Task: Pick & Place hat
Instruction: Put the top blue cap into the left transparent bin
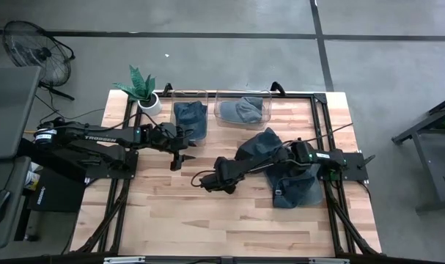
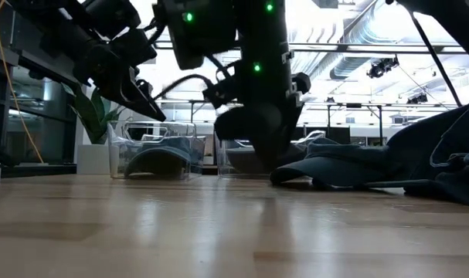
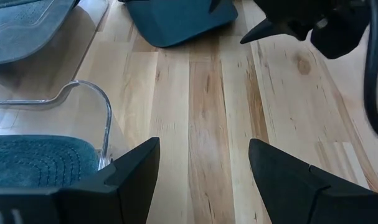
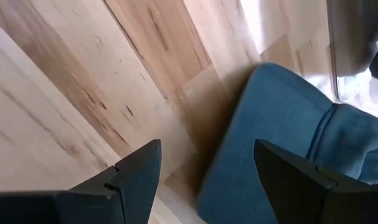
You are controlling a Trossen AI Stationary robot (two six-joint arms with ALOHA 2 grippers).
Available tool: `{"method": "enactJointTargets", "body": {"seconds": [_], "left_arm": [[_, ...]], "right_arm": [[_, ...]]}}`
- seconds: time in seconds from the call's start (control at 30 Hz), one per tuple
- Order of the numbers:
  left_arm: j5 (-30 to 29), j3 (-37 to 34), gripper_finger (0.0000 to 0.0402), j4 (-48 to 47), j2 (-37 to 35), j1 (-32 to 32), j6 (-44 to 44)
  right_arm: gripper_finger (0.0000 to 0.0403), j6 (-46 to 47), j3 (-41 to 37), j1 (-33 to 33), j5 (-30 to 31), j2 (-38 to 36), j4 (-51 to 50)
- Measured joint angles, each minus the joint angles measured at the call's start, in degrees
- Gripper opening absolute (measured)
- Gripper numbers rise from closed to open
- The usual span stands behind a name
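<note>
Bare wood btwn both jaws (spread); hat brim beside right.

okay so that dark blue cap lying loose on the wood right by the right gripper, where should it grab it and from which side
Probably the flat brim edge of the dark blue fabric cap. It lies low on the wooden table facing the open right gripper, so a shallow approach from the table's centre looks best. The soft crown behind it would likely just crumple.

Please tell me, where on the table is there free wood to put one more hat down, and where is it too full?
Free: the front strip of the table, nearer than both arms. Also the patch between the left gripper and right gripper. Crowded: the back edge with two clear bins and plant, and the right side under the hat pile.
</note>
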Motion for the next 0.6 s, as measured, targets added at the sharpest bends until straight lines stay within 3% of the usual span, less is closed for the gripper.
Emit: {"method": "enactJointTargets", "body": {"seconds": [0.6], "left_arm": [[0.0,0.0,0.0241,-0.1,0.0,-0.01,-0.19]], "right_arm": [[0.0252,-1.06,-0.02,0.04,5.52,3.78,-4.17]]}}
